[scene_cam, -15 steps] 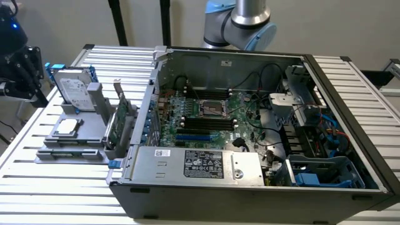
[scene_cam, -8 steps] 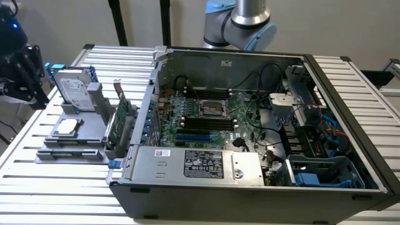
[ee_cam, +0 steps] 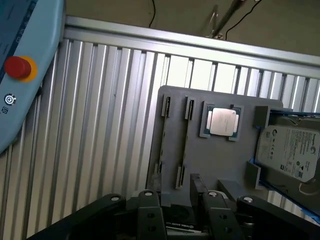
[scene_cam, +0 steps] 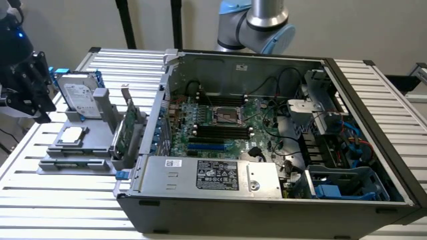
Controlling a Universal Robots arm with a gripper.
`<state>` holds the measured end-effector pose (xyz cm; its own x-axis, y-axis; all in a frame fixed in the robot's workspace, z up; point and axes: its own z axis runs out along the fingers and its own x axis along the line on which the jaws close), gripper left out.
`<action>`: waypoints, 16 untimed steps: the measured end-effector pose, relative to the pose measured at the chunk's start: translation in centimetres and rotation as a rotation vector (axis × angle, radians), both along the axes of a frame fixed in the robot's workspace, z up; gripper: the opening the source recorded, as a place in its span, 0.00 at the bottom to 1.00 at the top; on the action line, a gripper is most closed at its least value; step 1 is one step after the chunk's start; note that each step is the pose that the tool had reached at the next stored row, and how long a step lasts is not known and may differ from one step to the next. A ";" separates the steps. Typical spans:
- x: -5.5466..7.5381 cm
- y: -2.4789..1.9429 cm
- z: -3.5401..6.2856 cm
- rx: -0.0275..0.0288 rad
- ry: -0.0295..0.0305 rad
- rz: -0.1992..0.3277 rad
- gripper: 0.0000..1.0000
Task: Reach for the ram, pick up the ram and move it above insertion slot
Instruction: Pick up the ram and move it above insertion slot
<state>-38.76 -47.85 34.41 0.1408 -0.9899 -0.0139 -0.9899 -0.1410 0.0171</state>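
Note:
The ram is in view. My gripper point(scene_cam: 30, 100) hangs at the exterior view's far left, above the end of a grey parts holder point(scene_cam: 87, 150). In the wrist view my gripper point(ee_cam: 181, 212) looks open, its dark links spread with nothing between them. It hovers over the holder point(ee_cam: 220, 165), whose two long narrow clip slots point(ee_cam: 182, 142) hold ram sticks. The open computer case point(scene_cam: 267, 200) lies at centre, with black memory slots point(scene_cam: 223, 132) on its motherboard.
The holder carries a hard drive point(scene_cam: 79, 95) point(ee_cam: 290, 147), a square processor chip point(scene_cam: 72, 136) point(ee_cam: 221, 121) and an upright green expansion card with a metal bracket point(scene_cam: 131, 131). A light-blue pendant with a red button point(ee_cam: 19, 67) lies on the slatted aluminium table point(scene_cam: 60, 205).

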 end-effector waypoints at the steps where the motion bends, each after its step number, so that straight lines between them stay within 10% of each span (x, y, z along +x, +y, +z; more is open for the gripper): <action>1: 0.0 0.00 -0.18 0.0000 0.0000 -0.003 0.36; 16: -0.1 -0.26 -2.91 -0.0001 -0.0003 -0.051 0.36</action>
<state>-38.88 -48.12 31.50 0.0899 -0.9959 -0.0138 -0.9958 -0.0901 0.0168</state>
